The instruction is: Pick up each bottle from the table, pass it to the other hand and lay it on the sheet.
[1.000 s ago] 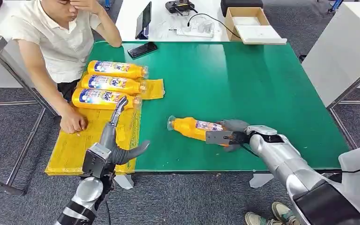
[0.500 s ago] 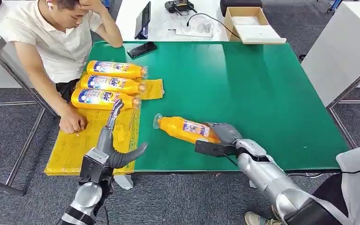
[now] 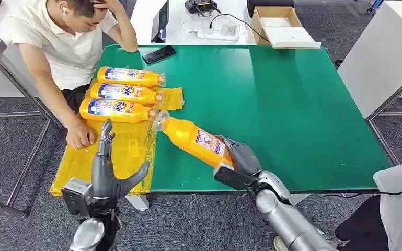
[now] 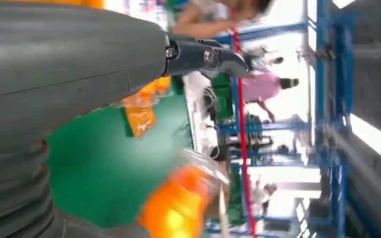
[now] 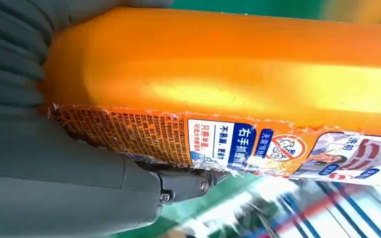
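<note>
My right hand grips the base end of an orange bottle and holds it lifted over the green table, its clear cap pointing toward the yellow sheet. The right wrist view shows the orange bottle and its label close up against my right hand. My left hand is raised over the sheet's near end, fingers spread and upright, holding nothing. In the left wrist view my left hand shows beside a blurred orange bottle. Three orange bottles lie side by side on the sheet's far end.
A person sits at the table's left, a hand resting on the sheet. A black phone lies at the table's far edge. A cardboard box and cables sit on the white table behind.
My right hand has lifted the bottle off the table and carried it left toward the sheet, tilting it. My left hand has drawn back and turned its fingers upright.
</note>
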Available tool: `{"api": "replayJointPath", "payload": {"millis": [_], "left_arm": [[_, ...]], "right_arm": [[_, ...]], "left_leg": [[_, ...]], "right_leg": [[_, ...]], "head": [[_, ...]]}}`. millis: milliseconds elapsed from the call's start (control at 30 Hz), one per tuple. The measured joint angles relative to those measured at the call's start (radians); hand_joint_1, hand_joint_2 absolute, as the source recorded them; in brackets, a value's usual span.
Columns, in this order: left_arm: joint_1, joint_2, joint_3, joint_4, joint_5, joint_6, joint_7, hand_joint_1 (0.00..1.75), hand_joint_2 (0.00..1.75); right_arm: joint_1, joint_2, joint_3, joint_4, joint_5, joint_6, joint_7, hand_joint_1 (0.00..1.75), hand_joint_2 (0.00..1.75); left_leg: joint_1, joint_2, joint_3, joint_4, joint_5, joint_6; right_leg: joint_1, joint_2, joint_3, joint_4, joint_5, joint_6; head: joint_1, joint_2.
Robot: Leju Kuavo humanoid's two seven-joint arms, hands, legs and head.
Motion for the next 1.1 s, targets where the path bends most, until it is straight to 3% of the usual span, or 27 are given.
{"api": "replayJointPath", "payload": {"millis": [233, 433, 733, 1100], "left_arm": [[0.072, -0.017, -0.010, -0.011, 0.191, -0.209, 0.059, 0.00, 1.75], [0.085, -0.022, -0.034, 0.014, 0.190, -0.241, 0.060, 0.00, 1.75], [0.079, -0.036, -0.058, 0.022, 0.213, -0.331, 0.010, 0.00, 1.75], [0.081, -0.039, -0.051, -0.022, 0.340, -0.552, 0.025, 0.00, 1.75]], "right_arm": [[0.132, 0.049, -0.044, -0.218, -0.086, -0.005, -0.069, 1.75, 1.75], [0.185, 0.087, -0.040, -0.296, -0.101, 0.022, -0.101, 1.75, 1.75], [0.185, 0.139, 0.055, -0.246, -0.088, 0.099, -0.119, 1.75, 1.75], [0.164, 0.171, 0.141, -0.111, -0.101, 0.118, -0.123, 1.75, 1.75]], "left_leg": [[0.000, -0.001, -0.001, 0.000, 0.000, 0.000], [0.000, 0.000, -0.001, 0.000, 0.000, 0.000], [0.000, 0.000, 0.000, 0.000, 0.000, 0.000], [0.000, 0.000, -0.001, -0.001, 0.000, 0.000]], "right_leg": [[0.000, 0.000, -0.001, 0.000, -0.001, 0.000], [0.000, 0.000, -0.001, 0.000, 0.000, 0.000], [0.000, 0.000, -0.001, 0.000, 0.000, 0.000], [0.000, 0.000, -0.001, 0.000, 0.000, 0.000]], "head": [[0.000, 0.000], [0.000, 0.000], [0.000, 0.000], [0.000, 0.000]]}}
